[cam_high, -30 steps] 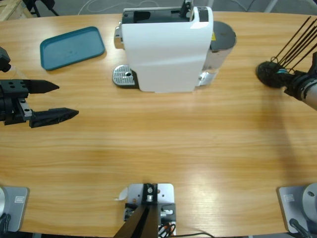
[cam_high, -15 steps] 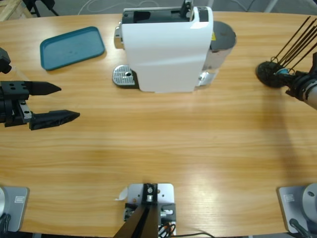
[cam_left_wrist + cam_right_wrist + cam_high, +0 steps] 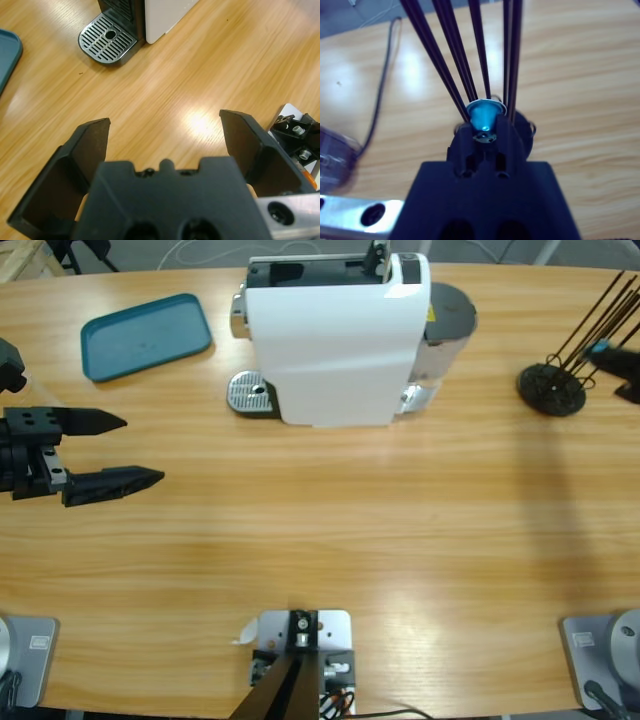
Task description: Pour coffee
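High view: a white glossy capsule coffee machine (image 3: 335,335) is standing at the far middle of the wooden table (image 3: 330,530), boxy, with a round perforated metal drip tray (image 3: 250,395) jutting to its left and a grey translucent water tank (image 3: 448,320) at its right. A teal plastic tray (image 3: 145,335), rounded at the corners, is lying flat well left of the machine. A black wire capsule rack (image 3: 553,388), round base with thin rods fanning upward, is sitting near the right edge. The left gripper (image 3: 125,450) is hovering over bare wood at the left edge, its two pointed black jaws spread wide with nothing between them. Against the earlier frames it is sitting a touch further in. The right gripper (image 3: 610,360) is now showing only as a dark tip at the right edge, up among the rods; earlier it lay low against the rack's base.

Left wrist view: matte black jaws are standing apart over glossy wood grain, the slotted drip tray ahead.

Right wrist view: the right gripper's jaws are pinching a small turquoise capsule (image 3: 483,116) with a silver foil rim, close against the rack's smooth black rods.

No coffee is showing in any view; no glass is standing on the table.
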Robot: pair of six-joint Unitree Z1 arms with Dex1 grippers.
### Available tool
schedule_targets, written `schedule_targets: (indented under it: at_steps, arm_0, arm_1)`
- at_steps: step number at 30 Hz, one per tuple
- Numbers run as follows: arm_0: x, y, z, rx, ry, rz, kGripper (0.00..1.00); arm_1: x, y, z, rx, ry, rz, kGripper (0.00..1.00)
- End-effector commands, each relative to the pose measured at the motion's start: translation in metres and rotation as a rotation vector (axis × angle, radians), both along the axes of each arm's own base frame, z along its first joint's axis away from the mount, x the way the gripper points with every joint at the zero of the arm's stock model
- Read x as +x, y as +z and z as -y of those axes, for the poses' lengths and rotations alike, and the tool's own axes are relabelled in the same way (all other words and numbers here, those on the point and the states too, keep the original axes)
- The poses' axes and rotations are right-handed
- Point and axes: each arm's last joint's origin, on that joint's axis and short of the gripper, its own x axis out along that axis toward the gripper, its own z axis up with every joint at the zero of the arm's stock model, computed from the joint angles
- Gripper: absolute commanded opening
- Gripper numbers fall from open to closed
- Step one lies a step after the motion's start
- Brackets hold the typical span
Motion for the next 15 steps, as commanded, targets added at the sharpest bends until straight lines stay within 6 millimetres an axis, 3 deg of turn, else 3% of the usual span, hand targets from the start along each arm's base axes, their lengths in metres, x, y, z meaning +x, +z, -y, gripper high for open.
schedule_targets:
  at_steps: [1,10,15]
  arm_0:
    - [-0.001,-0.017,0.010,0.025,-0.035,-0.049,0.945]
    - [-0.003,-0.017,0.013,0.015,-0.050,-0.047,0.944]
    - [-0.006,-0.012,0.010,0.000,-0.039,-0.024,0.944]
  arm_1:
    - [-0.023,0.057,0.001,-0.006,0.010,0.120,0.000]
    - [-0.071,0.099,0.005,0.008,0.013,0.194,0.000]
    - [-0.091,0.106,-0.009,0.048,0.268,0.217,0.000]
